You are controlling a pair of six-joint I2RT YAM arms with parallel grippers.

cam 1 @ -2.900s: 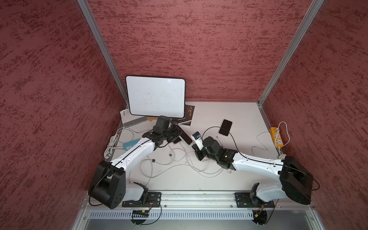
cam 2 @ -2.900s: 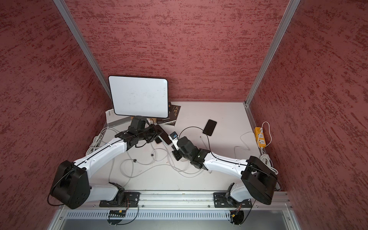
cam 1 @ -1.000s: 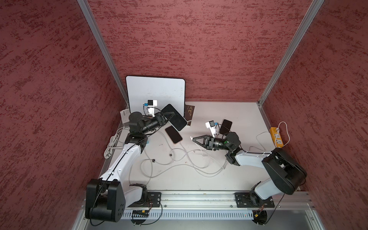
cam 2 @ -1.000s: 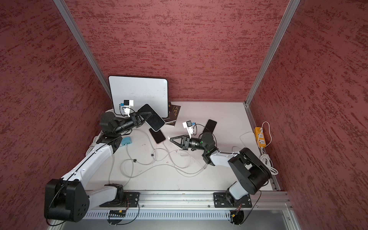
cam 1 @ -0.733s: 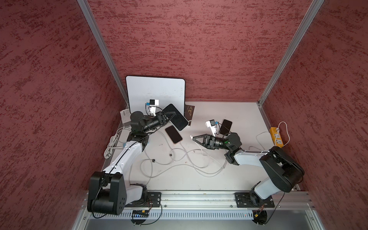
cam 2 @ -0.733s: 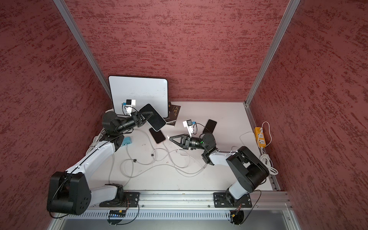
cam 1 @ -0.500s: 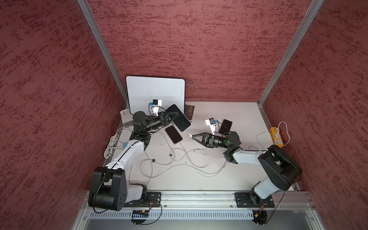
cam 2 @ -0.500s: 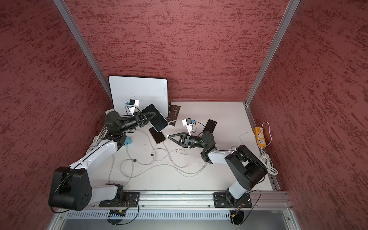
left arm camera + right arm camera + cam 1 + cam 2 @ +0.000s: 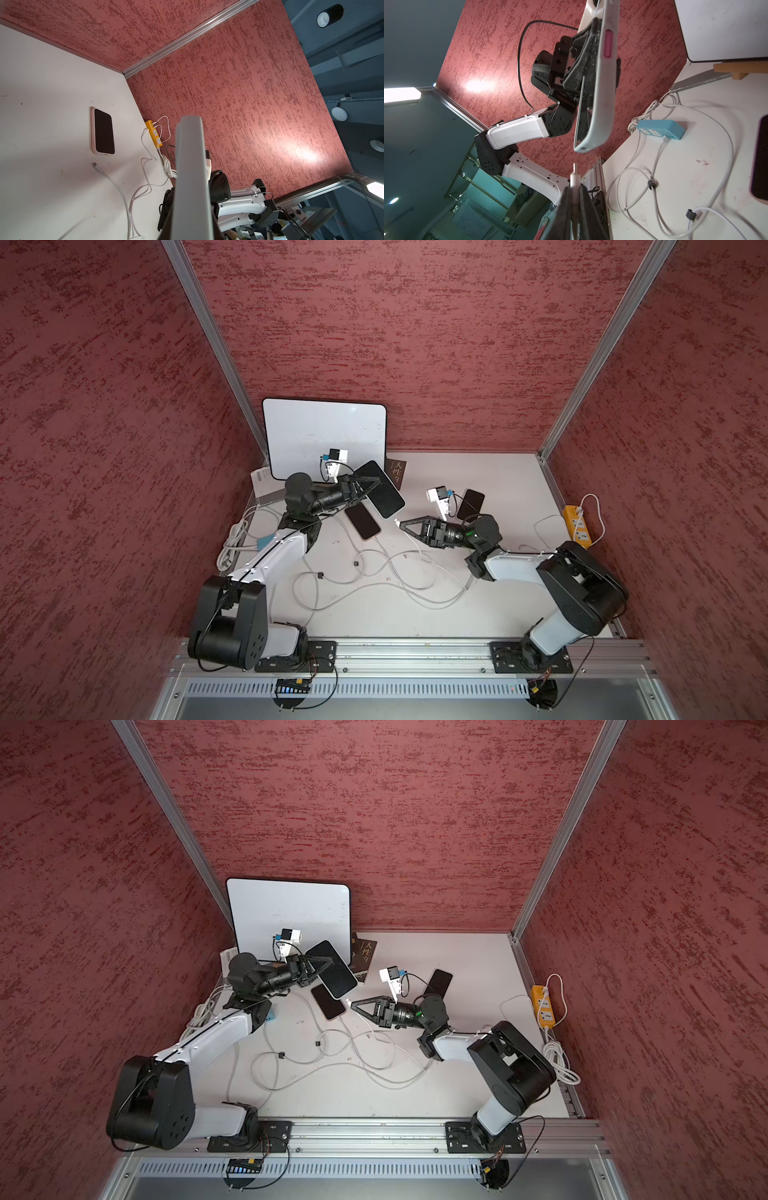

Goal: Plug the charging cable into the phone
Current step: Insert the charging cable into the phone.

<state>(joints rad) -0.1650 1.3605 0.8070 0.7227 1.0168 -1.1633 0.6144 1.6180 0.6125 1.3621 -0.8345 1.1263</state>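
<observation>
Right claw [image 9: 402, 524] is pinching the white cable plug [image 9: 574, 178], its tip sitting just short of the port [image 9: 583, 148]. Left claw [image 9: 374, 483] is clamping the pale-cased phone [image 9: 386, 499] aloft over the counter [image 9: 498, 472]. Below, a pink-cased phone [image 9: 363, 521] and loose white cables [image 9: 652, 184] are lying, a dark phone [image 9: 470, 504] beyond.

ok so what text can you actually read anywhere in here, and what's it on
"人性": pale characters running down the cover of the dark book at the back of the table; a third character below them is not clear.
White label beside the whiteboard: it carries print, but this is too small to read.
Whiteboard: no writing can be made out.
</observation>
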